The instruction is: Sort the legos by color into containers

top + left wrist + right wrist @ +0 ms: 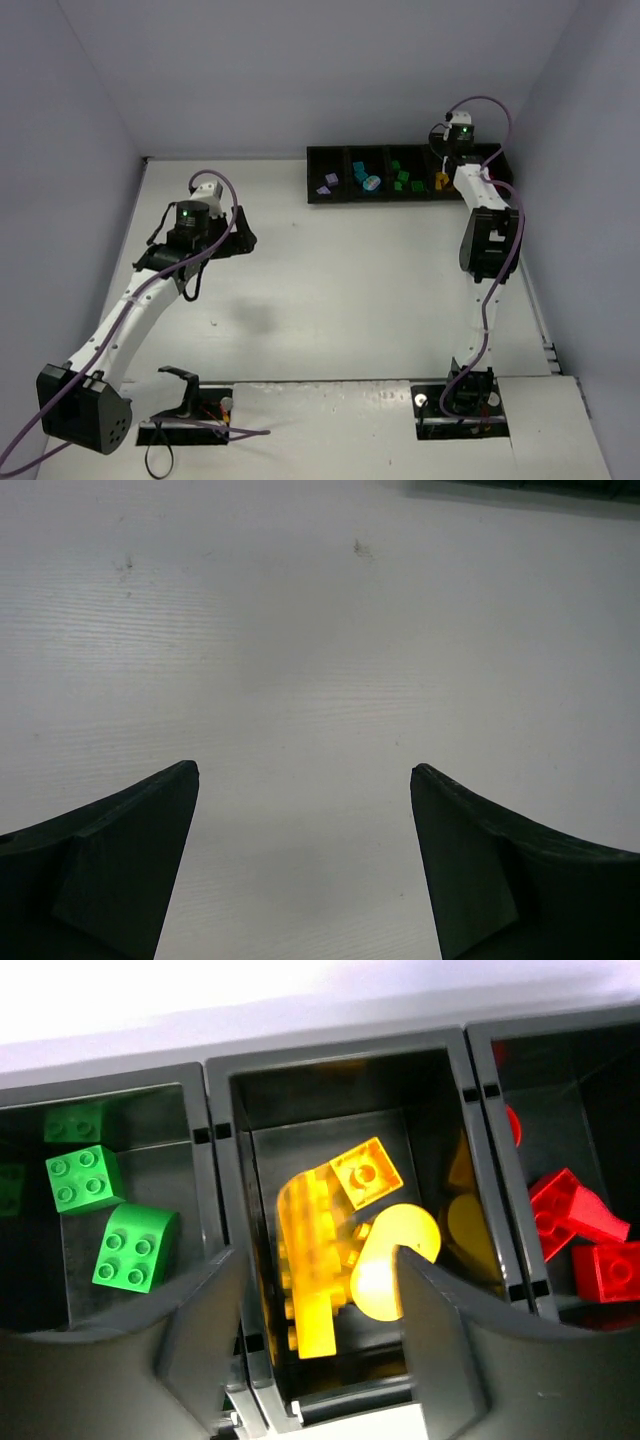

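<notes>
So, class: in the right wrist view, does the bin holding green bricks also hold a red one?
No: that bin holds only green bricks; the red bricks lie two bins over.

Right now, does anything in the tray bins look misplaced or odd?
Nothing stands out. In the right wrist view, green bricks, yellow bricks and red bricks each lie in separate bins of the black tray.

White table boxed by plain pale-lilac walls.
</notes>
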You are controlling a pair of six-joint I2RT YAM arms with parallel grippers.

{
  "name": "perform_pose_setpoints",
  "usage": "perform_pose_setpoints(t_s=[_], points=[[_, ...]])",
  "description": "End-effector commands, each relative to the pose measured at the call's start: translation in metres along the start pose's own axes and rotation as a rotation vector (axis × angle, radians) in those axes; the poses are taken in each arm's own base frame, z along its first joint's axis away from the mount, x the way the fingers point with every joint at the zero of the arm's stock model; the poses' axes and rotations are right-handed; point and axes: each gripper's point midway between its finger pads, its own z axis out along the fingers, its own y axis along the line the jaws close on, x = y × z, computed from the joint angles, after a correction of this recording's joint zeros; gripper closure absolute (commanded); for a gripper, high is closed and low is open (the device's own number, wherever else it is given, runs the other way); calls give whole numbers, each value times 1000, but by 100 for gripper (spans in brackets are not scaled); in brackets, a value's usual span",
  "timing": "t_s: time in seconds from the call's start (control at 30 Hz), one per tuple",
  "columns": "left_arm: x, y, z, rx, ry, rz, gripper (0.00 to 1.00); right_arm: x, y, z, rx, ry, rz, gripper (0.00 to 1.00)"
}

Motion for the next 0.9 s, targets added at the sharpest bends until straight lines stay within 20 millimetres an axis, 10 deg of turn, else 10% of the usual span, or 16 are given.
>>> perform_pose_setpoints(t_s=[0.0,0.3,0.5,0.87], points=[[-15,3,-12,-21,-67,3,20,-64,-9,-21,24,-150,-6,36],[-19,17,-37,-120,-76,-16,20,-122,9,-82,-98,-277,107,23],[-39,23,-83,-153,-201,5,20,-169,20,-182,-209,-410,203,12],[-65,38,-166,-249,-412,74,9,-133,13,-344,-261,-478,243,0]])
